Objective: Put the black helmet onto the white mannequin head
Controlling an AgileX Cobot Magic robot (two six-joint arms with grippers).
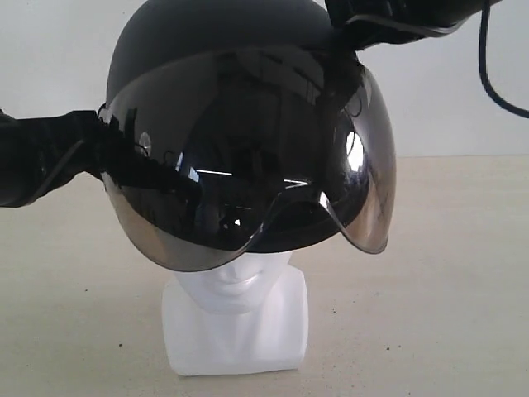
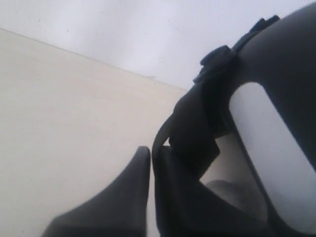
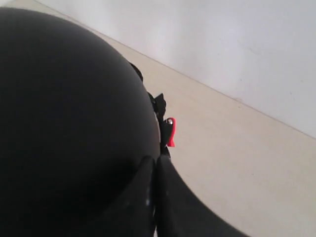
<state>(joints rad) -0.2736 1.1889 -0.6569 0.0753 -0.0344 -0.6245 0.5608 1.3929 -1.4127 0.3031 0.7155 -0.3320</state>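
The black helmet (image 1: 207,41) caps the white mannequin head (image 1: 235,322); left hand (image 2: 150,152) and right hand (image 3: 155,162), both pinched narrow, sit against its sides.

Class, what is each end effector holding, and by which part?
The black helmet: left end effector pinches its side strap; right end effector grips its edge by the red clip.

The left arm (image 1: 41,161) is black and sheathed in a dull, creased covering. The right arm (image 1: 397,21) is black too, with a pale grey cable (image 1: 413,31) along its edge and a thicker black cable (image 1: 488,74) looping to its right. The left gripper (image 2: 151,154) has matte black fingers, broad at the root and tapering in a curve. The right gripper (image 3: 156,162) looks alike, faintly flecked with pale specks.
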